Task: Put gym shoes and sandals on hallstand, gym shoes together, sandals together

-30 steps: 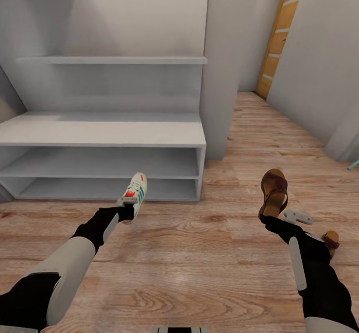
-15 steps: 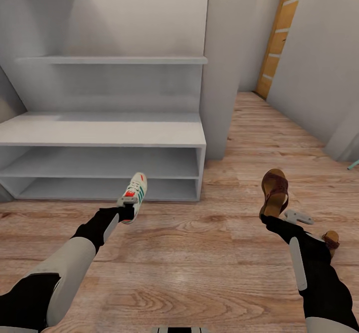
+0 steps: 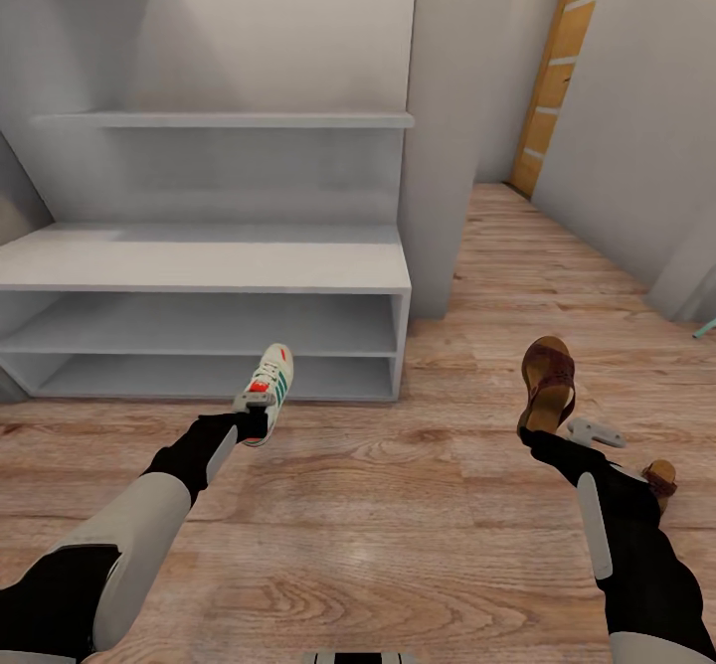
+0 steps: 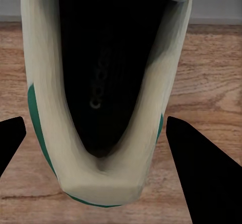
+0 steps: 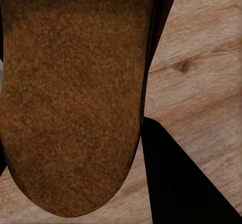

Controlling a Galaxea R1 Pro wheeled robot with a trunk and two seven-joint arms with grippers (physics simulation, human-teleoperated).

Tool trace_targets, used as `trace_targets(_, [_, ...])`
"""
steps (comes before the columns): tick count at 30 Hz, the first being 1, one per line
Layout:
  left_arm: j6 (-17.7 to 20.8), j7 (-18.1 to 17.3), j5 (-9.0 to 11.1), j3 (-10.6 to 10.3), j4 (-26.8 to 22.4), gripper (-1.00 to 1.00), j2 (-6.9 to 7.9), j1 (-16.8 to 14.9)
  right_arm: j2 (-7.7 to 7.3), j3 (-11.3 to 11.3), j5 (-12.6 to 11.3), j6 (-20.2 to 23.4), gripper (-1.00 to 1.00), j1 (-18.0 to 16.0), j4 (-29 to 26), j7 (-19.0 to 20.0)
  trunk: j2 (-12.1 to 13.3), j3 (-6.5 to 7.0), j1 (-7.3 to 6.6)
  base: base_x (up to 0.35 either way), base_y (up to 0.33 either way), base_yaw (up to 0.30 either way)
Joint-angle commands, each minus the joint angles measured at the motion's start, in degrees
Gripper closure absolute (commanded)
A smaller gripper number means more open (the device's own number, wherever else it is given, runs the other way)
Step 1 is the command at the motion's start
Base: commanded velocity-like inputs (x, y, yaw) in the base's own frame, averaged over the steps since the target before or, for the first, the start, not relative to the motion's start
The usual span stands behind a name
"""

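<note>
Gym shoe [image 3: 267, 386], one, cream-white with green side stripes and red tongue patch: held off the floor at the tip of the left hand [image 3: 254, 423], just in front of the hallstand [image 3: 209, 266] near its right end. Left wrist view adds what the head view lacks: the shoe's dark inside [image 4: 108, 68] with faint lettering on the insole, its heel between the two black fingers [image 4: 204, 173], which stand apart on either side of it. Sandal [image 3: 548, 386], one, dark-brown strap upper, tan footbed: held upright by the right hand [image 3: 537, 435], well to the right of the hallstand. Right wrist view shows its brown suede-like footbed [image 5: 75, 93] close up, one black finger [image 5: 176, 183] beside it; the other is hidden. Second sandal [image 3: 658, 475]: partly hidden behind the right forearm, farther from the hallstand. Small pale grey piece just beside the held sandal: part of the right gripper. Hallstand: pale grey, two long open lower shelves, one floating shelf [image 3: 224, 119] above. Corridor floor [image 3: 398, 525]: light brown wood-grain planks. Walls pale grey; wooden door [image 3: 559, 68] at the corridor's far end, right of the hallstand.
</note>
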Motion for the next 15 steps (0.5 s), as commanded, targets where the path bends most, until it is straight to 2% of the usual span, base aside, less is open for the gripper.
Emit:
trace_targets(1, [0.3, -0.3, -0.1, 0.1, -0.1, 1.0, 0.0, 0.0, 0.02, 0.0, -0.6, 0.3, 1.0, 0.0, -0.1, -0.3, 0.0, -0.05, -0.01, 0.0, 0.0, 0.0])
trace_targets(15, [0.3, -0.3, -0.1, 0.1, -0.1, 1.0, 0.0, 0.0, -0.01, -0.1, -0.5, 0.3, 1.0, 0.0, -0.1, -0.3, 0.0, 0.2, -0.01, 0.0, 0.0, 0.0])
